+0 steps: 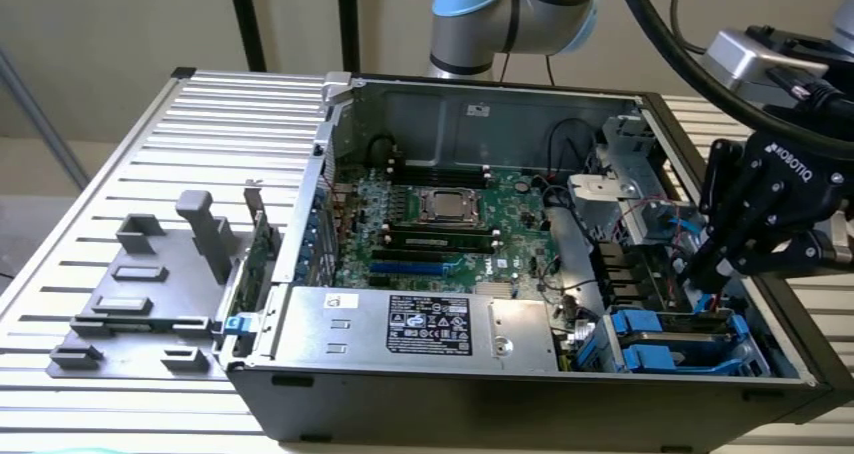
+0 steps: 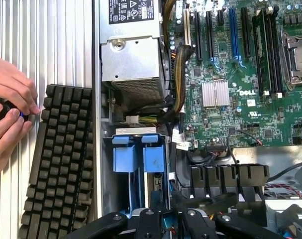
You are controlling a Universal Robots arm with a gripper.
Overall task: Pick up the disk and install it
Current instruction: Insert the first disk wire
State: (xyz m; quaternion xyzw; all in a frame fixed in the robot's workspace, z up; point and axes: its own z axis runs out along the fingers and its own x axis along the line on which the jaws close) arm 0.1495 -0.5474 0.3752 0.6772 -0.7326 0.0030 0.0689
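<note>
While the claw [image 1: 699,266] hangs low inside the open computer case [image 1: 441,414], at the right of the frame, it stands nearly closed, but I cannot tell whether it grips anything. Just below it, the disk [image 1: 671,358] stands on edge in the drive bay at the lower right corner. Its blue tabs face the power supply [image 1: 427,324], and its long axis seems to run from them toward the case's right wall. Judging by this, seating is in hand; any further push calls for staying in line with the bay
</note>
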